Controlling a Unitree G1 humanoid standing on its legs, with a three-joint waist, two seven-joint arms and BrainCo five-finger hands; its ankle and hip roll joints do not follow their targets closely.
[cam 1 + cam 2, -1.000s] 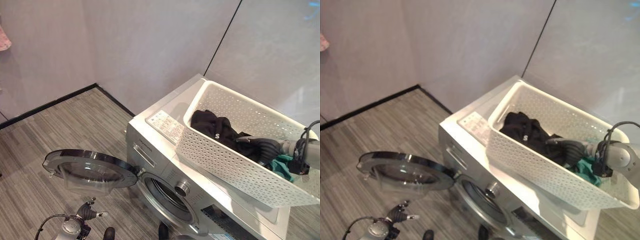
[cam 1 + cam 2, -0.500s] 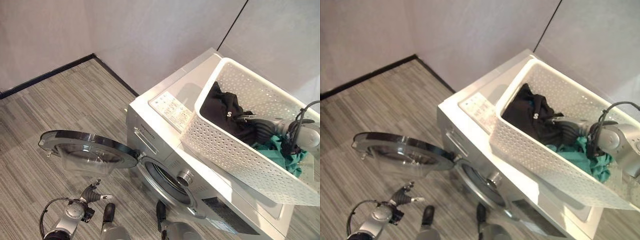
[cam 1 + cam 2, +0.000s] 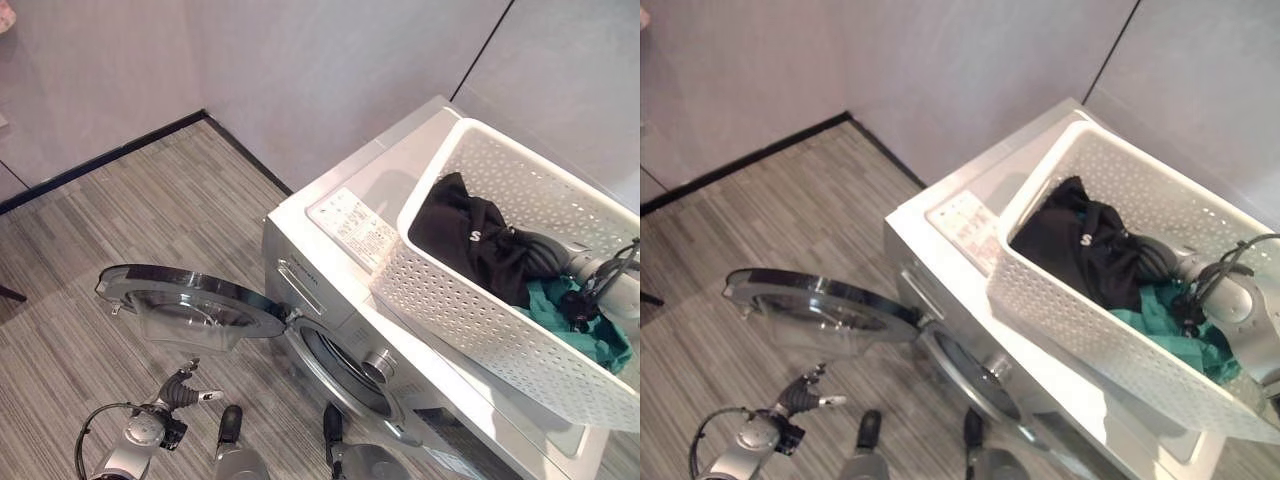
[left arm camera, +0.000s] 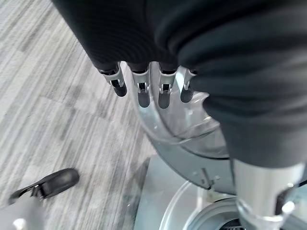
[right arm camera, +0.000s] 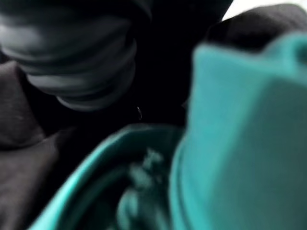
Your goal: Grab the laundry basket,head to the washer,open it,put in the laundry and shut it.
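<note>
While the right hand (image 3: 540,255) digs into the black cloth (image 3: 470,240) in the basket (image 3: 480,325), fingers hidden, the teal cloth (image 3: 590,330) beneath could snag and spill; the left hand (image 4: 148,86) hangs straight-fingered near the door (image 3: 190,305).

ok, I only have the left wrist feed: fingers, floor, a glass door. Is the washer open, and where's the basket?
Observer: Open. The washer door is swung out flat; the drum opening is clear.
Operator: Basket?
Observer: The white basket sits on top of the washer, with black clothing and a teal garment inside.
Operator: Right hand?
Observer: The right hand is in the basket, buried in the black clothing; fingers hidden.
Operator: Left?
Observer: The left hand hangs low, below the door, holding nothing.
</note>
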